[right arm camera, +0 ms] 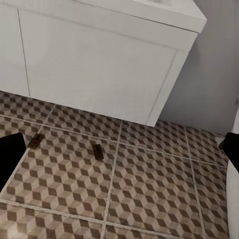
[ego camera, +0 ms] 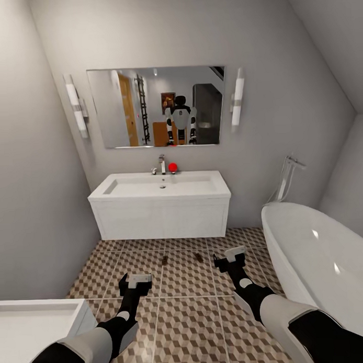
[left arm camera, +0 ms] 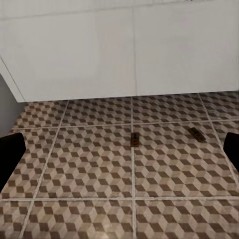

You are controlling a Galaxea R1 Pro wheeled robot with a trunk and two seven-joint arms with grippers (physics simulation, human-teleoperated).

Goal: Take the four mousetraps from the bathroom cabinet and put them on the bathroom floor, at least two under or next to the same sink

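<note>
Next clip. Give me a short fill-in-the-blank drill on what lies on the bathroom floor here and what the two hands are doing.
1. The number of mousetraps lying on the bathroom floor in front of the sink is ____.
2. One mousetrap and the other mousetrap lie ____ from each other, not touching.
3. The left hand and the right hand each hold ____.
4. To the robot's right of the tiles stands a white ____.

Missing words: two; apart; nothing; bathtub
</note>
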